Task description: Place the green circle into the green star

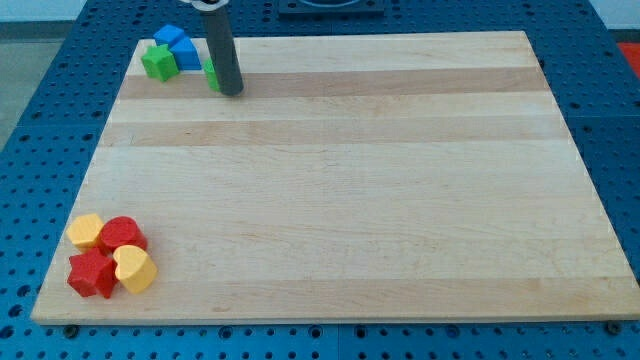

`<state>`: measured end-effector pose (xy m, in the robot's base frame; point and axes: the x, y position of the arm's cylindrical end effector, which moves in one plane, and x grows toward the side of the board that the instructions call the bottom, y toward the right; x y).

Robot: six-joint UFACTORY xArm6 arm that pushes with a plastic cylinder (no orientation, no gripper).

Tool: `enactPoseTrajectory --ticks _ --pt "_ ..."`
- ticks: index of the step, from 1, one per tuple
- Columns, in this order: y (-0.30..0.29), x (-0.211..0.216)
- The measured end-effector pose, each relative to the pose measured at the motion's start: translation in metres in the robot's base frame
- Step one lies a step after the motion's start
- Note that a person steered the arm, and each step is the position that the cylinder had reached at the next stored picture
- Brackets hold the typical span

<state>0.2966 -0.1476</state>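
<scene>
The green star (157,62) lies at the view's top left corner of the wooden board. A green block (212,76), mostly hidden behind my rod, shows as a thin sliver to the right of the star; its shape cannot be made out. My tip (231,92) rests on the board right against that green sliver's right side. Two blue blocks (178,46) sit between the star and the rod, touching the star's upper right.
At the view's bottom left corner sits a cluster: a yellow block (86,231), a red round block (123,234), a red star (91,274) and a yellow heart (134,268). The board (360,190) lies on a blue pegboard table.
</scene>
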Motion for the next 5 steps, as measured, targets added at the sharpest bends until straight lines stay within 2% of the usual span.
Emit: enactPoseTrajectory --ticks 1,3,5 --pt "0.001 -0.01" --pt "0.04 -0.018" --pt "0.018 -0.023"
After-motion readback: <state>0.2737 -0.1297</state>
